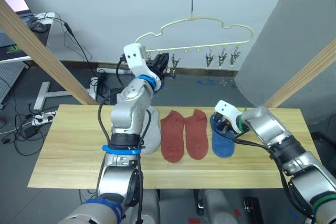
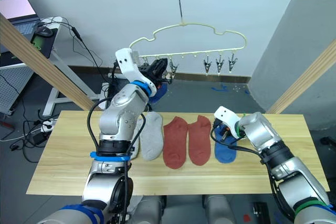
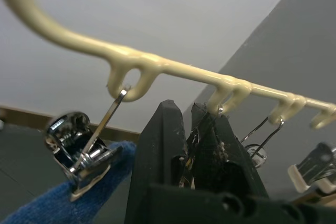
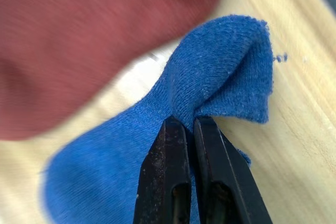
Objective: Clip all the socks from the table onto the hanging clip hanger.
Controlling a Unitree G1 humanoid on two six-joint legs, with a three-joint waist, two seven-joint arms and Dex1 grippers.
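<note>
The socks are mostly on the table. We see one grey sock at the left of the row, with a second grey one partly hidden behind the left arm. To the right of it lie two red socks side by side, and at the right end lies a blue sock. Another blue sock already hangs from a metal clip at the left part of the hanger.

The left gripper is raised to the hanger's lower bar. In the left wrist view its two black fingers stand close together around the next clip, so we read it as closed on that clip; the clip itself is largely hidden between them.

The right gripper is down at the table, at the far end of the blue sock. Its fingers are nearly together and pinch a fold of the blue fabric, which rises a little above the wood.

Three free clips hang at the right part of the hanger.
</note>
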